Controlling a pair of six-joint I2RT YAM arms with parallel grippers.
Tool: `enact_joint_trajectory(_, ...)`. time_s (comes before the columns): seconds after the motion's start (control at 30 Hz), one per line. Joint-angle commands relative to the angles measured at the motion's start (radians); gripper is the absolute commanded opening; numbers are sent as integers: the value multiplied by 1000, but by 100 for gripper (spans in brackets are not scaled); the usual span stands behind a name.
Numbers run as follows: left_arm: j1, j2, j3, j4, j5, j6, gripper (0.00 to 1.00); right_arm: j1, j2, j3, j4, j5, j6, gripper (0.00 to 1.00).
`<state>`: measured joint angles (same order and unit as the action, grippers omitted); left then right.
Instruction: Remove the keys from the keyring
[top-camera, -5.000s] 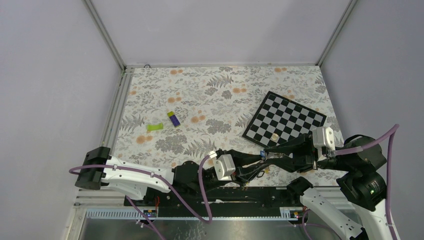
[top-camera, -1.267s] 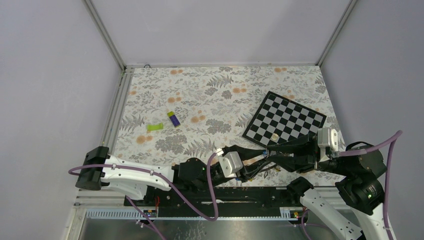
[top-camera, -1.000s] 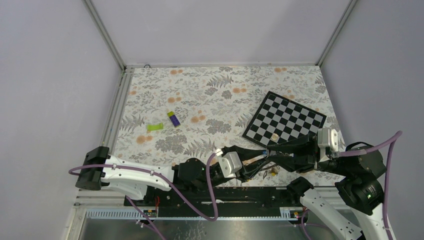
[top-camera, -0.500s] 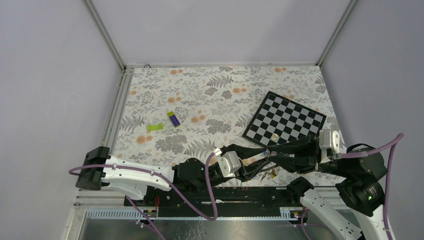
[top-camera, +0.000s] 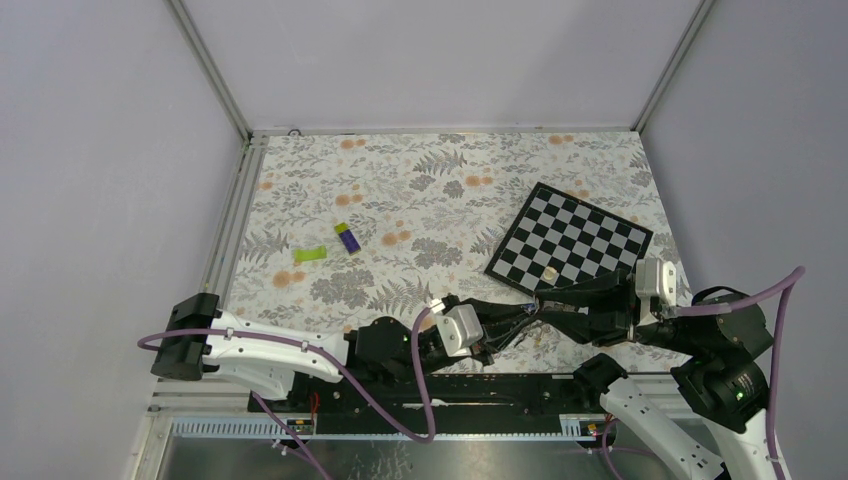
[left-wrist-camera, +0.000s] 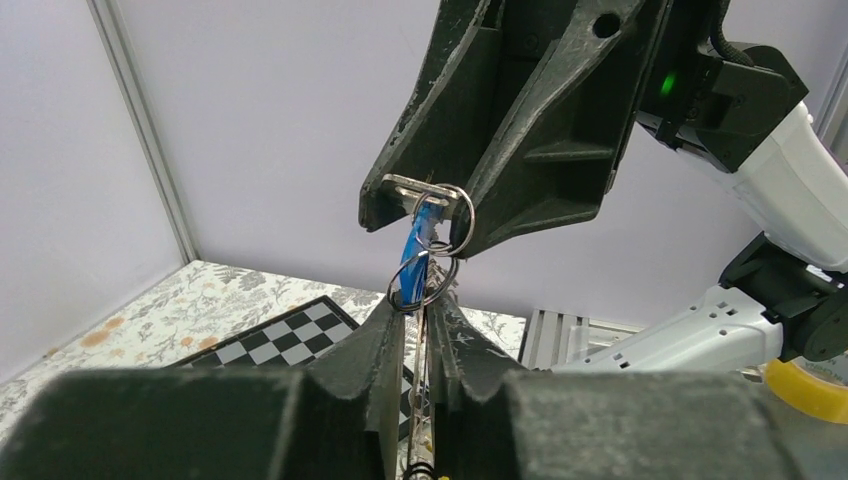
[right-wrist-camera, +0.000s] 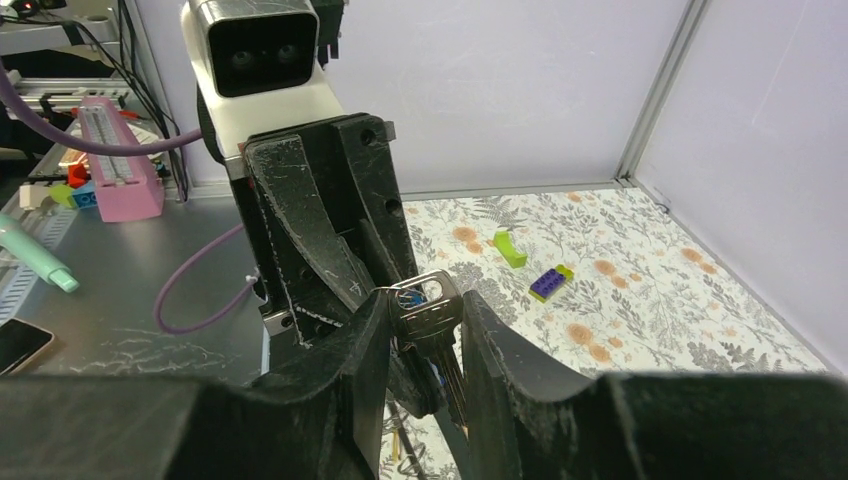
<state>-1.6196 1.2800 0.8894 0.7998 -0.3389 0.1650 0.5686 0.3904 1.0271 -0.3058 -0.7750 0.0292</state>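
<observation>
High over the table's near edge my two grippers meet tip to tip. My right gripper is shut on the head of a silver key, whose blade points back toward the camera. In the left wrist view that key's head shows between the right fingers, and a blue key hangs from wire loops below it. My left gripper has its jaws nearly together on a thin flat metal piece seen edge-on, which I take for the keyring. From above, the bunch is mostly hidden.
A checkerboard lies at the right on the floral table. A purple-and-green block and a green piece sit left of centre. Metal frame posts and grey walls enclose the table.
The left jaws have narrowed onto the thin metal piece. Both arms have stayed at the near edge, and the right gripper has shifted slightly without changing its hold on the key.
</observation>
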Motion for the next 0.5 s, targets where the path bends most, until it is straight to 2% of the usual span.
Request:
enact_joint_trajectory(0.0, -2, -32, 8, 70, 23, 6, 9, 3, -14, 18, -31, 25, -65, 21)
enact_joint_trajectory(0.3, -2, -71, -5, 26, 25, 11, 3, 1, -30, 31, -95, 64, -106, 25)
enact_joint_trajectory(0.4, -2, -85, -7, 8, 24, 11, 3, 2, -30, 39, -114, 67, -117, 29)
enact_joint_trajectory(0.47, -2, -93, -6, -15, 26, 13, 3, 2, -27, 48, -133, 68, -130, 36)
